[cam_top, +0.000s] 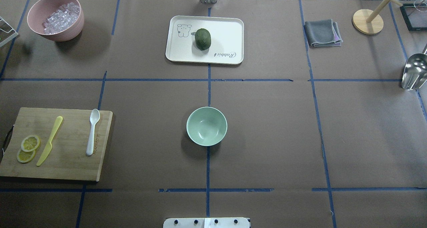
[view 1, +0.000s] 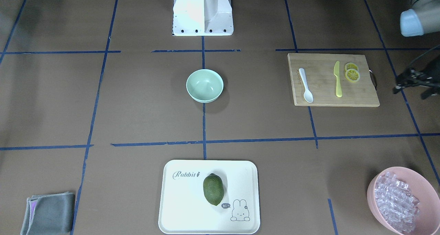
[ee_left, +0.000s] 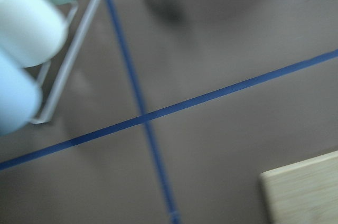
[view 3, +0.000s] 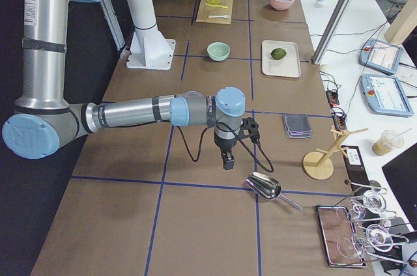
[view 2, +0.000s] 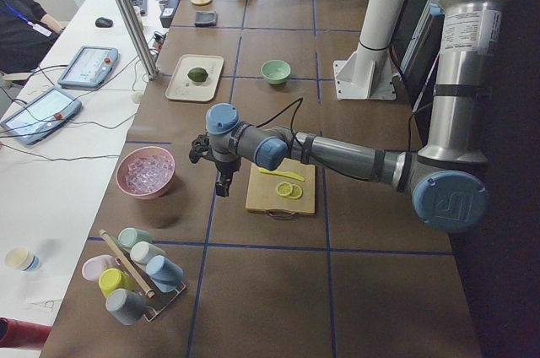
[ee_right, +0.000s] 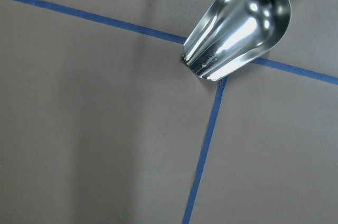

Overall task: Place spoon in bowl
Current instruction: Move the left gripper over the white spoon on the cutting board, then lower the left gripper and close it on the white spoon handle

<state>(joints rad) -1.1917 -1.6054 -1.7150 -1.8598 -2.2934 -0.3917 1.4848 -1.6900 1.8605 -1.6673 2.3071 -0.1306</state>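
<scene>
The white spoon (cam_top: 92, 131) lies on the wooden cutting board (cam_top: 73, 164), at the right of the front view (view 1: 306, 85), scoop pointing away from the robot. The mint-green bowl (cam_top: 206, 126) stands empty at the table's middle (view 1: 205, 85). My left gripper (view 2: 221, 187) hangs above the table just beyond the board's outer end, away from the spoon. My right gripper (view 3: 227, 159) hangs near the metal scoop (view 3: 264, 187), far from the bowl. Both grippers are open. No fingers show in the wrist views.
A yellow knife (cam_top: 50, 140) and lemon slices (cam_top: 28, 148) share the board. A pink bowl of ice cubes (cam_top: 56, 17), a white tray (cam_top: 230, 28) with a green fruit (cam_top: 203, 39), a grey cloth (cam_top: 323, 33) and a cup rack (view 2: 135, 278) stand around.
</scene>
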